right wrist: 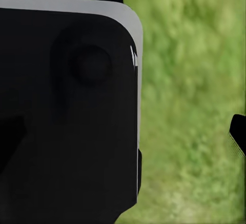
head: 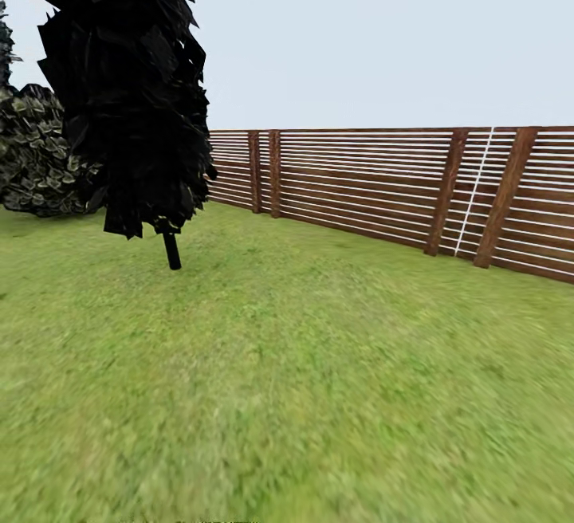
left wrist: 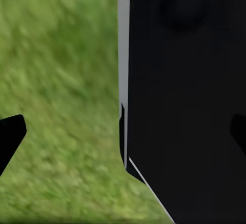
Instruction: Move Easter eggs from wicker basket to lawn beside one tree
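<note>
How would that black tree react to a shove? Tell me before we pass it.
Probably top-heavy: the black tree spreads wide above a very thin trunk. That trunk leans slightly, so a shove might sway it. Rooted in the lawn, it likely won't roll.

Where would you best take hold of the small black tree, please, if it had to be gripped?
Probably by the black tree's thin bare trunk below the leaves, coming level across the lawn. The trunk is a narrow, slightly leaning stick; the crown is wide and ragged.
</note>
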### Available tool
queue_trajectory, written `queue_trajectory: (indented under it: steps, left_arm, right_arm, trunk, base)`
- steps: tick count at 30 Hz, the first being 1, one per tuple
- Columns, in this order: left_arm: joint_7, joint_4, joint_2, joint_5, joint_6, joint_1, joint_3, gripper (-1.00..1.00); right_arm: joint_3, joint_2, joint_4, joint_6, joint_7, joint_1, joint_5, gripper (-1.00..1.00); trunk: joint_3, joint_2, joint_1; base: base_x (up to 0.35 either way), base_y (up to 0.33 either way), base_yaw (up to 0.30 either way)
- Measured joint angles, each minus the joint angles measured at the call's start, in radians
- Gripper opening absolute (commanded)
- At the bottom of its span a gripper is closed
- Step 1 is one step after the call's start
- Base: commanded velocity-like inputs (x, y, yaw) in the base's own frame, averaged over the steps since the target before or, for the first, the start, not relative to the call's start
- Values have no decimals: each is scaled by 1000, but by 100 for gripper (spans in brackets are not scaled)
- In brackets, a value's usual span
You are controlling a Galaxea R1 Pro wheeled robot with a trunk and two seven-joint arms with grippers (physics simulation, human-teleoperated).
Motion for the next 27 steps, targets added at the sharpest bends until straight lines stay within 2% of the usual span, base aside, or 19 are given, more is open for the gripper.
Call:
queue_trajectory:
  steps: [27]
  left_arm:
    - [0,0,0,0,0,0,0,100]
  right_arm:
    - [-1,0,0,1,-1,0,0,100]
  trunk:
    - [0,0,0]
  base:
    - [0,0,294]
